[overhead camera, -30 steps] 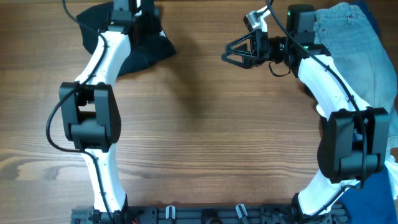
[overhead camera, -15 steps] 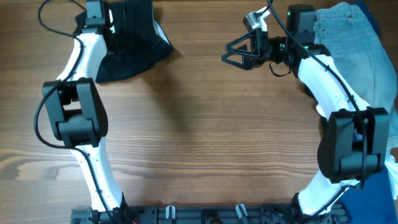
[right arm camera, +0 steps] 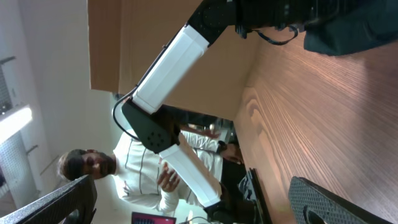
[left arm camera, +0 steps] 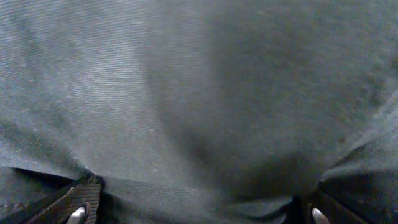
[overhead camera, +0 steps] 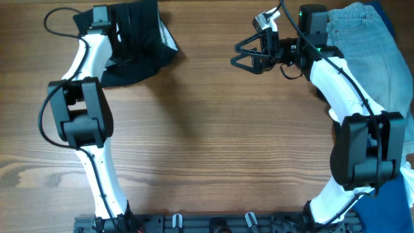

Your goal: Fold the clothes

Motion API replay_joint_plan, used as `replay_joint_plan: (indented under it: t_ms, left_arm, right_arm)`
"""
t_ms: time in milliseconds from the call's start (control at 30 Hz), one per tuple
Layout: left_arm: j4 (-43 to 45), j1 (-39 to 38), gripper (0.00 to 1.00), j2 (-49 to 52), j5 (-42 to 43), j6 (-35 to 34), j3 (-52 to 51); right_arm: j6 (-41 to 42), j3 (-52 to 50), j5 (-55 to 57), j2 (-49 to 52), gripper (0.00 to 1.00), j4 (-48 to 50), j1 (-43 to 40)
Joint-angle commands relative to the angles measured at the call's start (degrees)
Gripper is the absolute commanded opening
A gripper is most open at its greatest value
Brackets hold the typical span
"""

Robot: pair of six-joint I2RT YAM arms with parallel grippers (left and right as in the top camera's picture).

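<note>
The black garment (overhead camera: 145,55) lies bunched at the table's far left. It fills the left wrist view (left arm camera: 199,93) and shows at the top of the right wrist view (right arm camera: 354,28). My left gripper (overhead camera: 126,29) is down on the garment. Its two fingertips (left arm camera: 196,214) are wide apart with fabric spread between them, so it is open. My right gripper (overhead camera: 244,55) hovers open and empty over bare table just right of the middle, well away from the garment. Its fingers (right arm camera: 199,208) frame table, room and my left arm.
Light blue jeans (overhead camera: 362,39) lie at the far right under the right arm. Dark blue fabric (overhead camera: 396,19) lies beside them at the table's right edge. The wooden table (overhead camera: 213,142) stretches between the arms. A person (right arm camera: 143,168) stands beyond the table.
My left wrist has swung left along the far edge. The black garment has changed shape and gathered under the gripper. The right arm has not moved.
</note>
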Motion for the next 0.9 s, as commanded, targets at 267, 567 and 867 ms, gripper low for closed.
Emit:
replay_joint_plan:
  t_ms: [267,567,867]
  left_arm:
    - [-9.84,16.52,1.00,5.68,2.54,-6.82,-2.86]
    - [-10.82,26.10,1.00,5.68,2.29,-6.80,-2.86]
    - [-7.89,31.63,1.00,5.68,2.32,-6.78,-2.84]
  right_arm:
    - [1.18,-0.57,-3.52,-1.05,1.00,1.14,0.28]
    - [7.19,-0.57,-3.52,-1.05,1.00,6.62,0.28]
    - [8.72,-0.57,-3.52,-1.05,1.00,6.60,0.28]
